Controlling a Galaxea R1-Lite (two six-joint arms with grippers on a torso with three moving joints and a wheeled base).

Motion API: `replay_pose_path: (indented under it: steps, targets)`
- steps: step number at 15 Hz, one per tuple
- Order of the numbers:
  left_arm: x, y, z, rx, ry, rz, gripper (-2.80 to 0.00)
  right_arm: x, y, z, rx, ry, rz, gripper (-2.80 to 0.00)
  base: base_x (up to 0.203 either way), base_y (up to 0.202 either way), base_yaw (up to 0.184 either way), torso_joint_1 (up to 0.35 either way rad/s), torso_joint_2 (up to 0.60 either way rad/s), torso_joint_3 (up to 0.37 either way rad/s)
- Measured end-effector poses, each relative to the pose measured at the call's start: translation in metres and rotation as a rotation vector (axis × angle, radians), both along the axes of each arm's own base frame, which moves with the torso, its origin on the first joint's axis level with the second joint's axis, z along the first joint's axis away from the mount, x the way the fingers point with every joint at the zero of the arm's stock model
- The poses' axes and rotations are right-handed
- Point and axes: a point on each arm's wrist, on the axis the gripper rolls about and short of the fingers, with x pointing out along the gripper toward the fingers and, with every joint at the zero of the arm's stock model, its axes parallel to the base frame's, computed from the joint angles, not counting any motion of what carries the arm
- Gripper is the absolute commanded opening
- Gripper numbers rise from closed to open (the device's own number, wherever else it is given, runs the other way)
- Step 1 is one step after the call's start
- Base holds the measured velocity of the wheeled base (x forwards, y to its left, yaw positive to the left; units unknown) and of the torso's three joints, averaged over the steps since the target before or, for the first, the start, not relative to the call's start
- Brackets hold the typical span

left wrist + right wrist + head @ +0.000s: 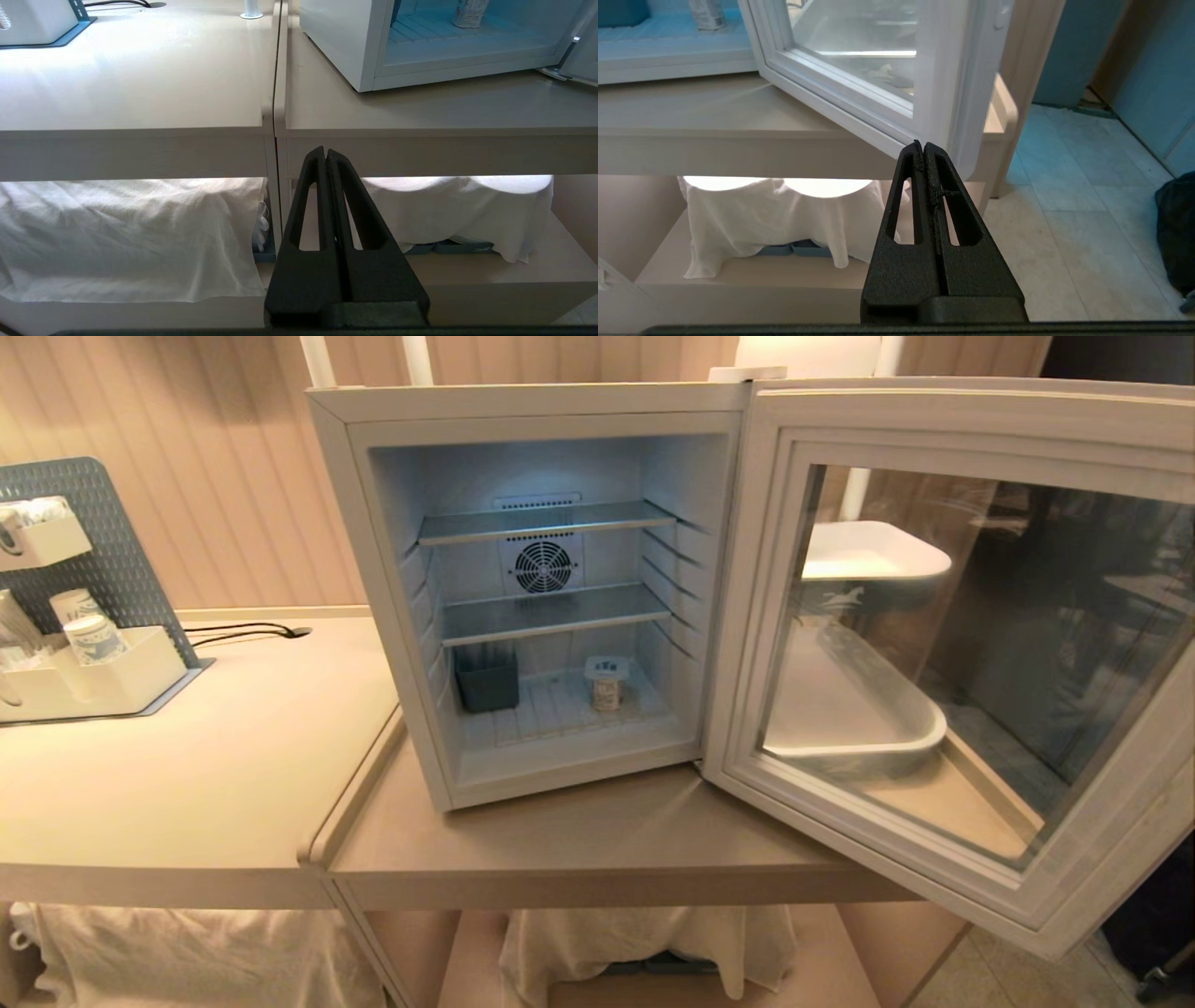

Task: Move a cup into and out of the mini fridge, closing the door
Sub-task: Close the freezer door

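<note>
The fridge (523, 588) stood on the counter (597, 845) with its door (962, 644) swung wide, giving clear access to the cup (607, 683) on the fridge floor beside a dark bin (486, 679). Left gripper (325, 154) and right gripper (923, 145), both pressed shut and empty, hung below counter level, well short of the cup.

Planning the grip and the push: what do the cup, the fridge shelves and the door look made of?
The cup: seemingly thin white plastic with a flat foil-like lid, matte. The shelves: glass or a similar sheet by their look, flat grey panels catching light. The door: a pale, smooth, probably plastic frame around a glossy glass pane; a white tray shows through it, with reflections.
</note>
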Motion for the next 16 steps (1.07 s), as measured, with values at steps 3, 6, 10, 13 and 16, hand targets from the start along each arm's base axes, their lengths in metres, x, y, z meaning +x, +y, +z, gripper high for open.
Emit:
replay_pose_path:
  steps: [3,6,10,13,16]
  targets:
    - [0.0,0.0,0.0,0.0,0.0,0.001,-2.8,0.0,0.0,-0.0002,0.0,0.002,0.0,-2.8,0.0,0.0,0.0,0.0,0.0,0.0]
    - [0.0,0.0,0.0,0.002,0.0,0.001,-2.8,0.0,0.0,-0.0002,0.0,0.002,-0.001,-2.8,0.0,0.0,0.0,0.0,0.0,0.0]
    - [0.0,0.0,0.0,0.001,0.0,0.001,-2.8,0.0,0.0,-0.0002,0.0,0.002,-0.001,-2.8,0.0,0.0,0.0,0.0,0.0,0.0]
    - [0.0,0.0,0.0,0.001,0.0,0.001,-2.8,0.0,0.0,-0.0002,0.0,0.002,0.001,-2.8,0.001,-0.154,-0.004,0.001,0.0,-0.001]
    - [0.0,0.0,0.0,0.001,0.0,0.001,-2.8,0.0,0.0,0.0,0.0,0.001,0.0,-2.8,0.0,-0.195,-0.002,0.002,0.0,0.004]
